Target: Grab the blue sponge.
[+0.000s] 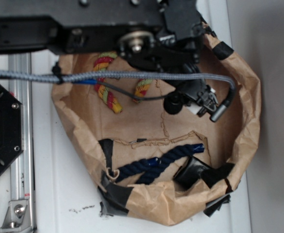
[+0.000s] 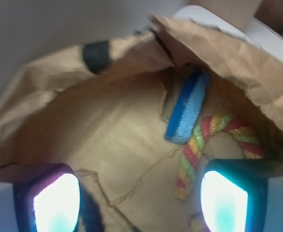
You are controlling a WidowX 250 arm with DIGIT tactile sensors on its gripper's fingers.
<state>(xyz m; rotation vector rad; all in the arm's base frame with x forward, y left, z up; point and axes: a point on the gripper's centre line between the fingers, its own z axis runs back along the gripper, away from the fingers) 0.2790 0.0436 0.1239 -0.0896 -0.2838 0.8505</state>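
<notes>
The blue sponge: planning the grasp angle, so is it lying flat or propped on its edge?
Propped on edge. In the wrist view the blue sponge leans against the paper bag's wall, beside the multicolored rope.

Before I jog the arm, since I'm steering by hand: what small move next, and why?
Probably ease the gripper forward toward the blue sponge. In the wrist view its fingers stand open with nothing between them, and the sponge lies ahead, beside the multicoloured rope, near the paper wall.

exterior: top-down, high over paper bag (image 1: 156,165), arm blocks bag's upper part | wrist: close, low inside bag (image 2: 107,145), facing its far wall past the jaws | shared: bag floor, multicolored rope (image 1: 108,94) (image 2: 194,150)
</notes>
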